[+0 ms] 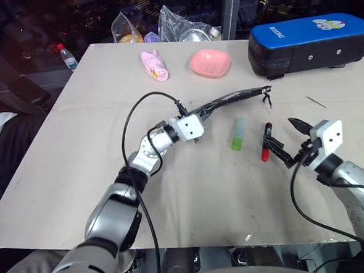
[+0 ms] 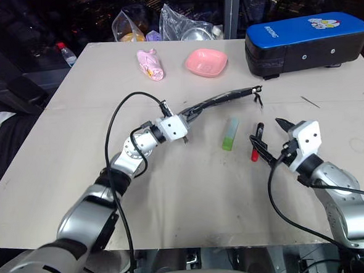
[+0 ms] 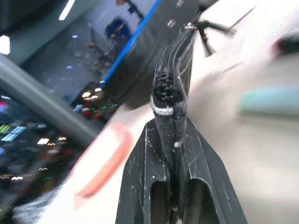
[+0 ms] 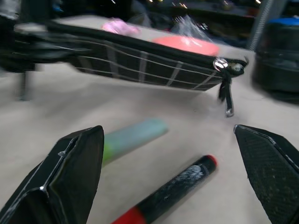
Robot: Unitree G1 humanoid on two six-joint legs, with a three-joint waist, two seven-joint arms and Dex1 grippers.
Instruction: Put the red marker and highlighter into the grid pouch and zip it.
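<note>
Head view: left end effector (image 1: 197,124) clamps grid pouch (image 1: 229,99) aloft — right end effector (image 1: 287,141) agape beside red marker (image 1: 266,142), highlighter (image 1: 238,134).

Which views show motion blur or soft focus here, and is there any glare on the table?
Left wrist view: grid pouch edge sharp between the left end effector fingers, highlighter and background smeared. Right wrist view: red marker fairly clear, pink items behind soft. Left eye view: crisp and evenly lit, no strong glare on the table, dark surroundings.

One grid pouch (image 1: 229,99), one red marker (image 1: 266,142), one highlighter (image 1: 238,134), two hands
</note>
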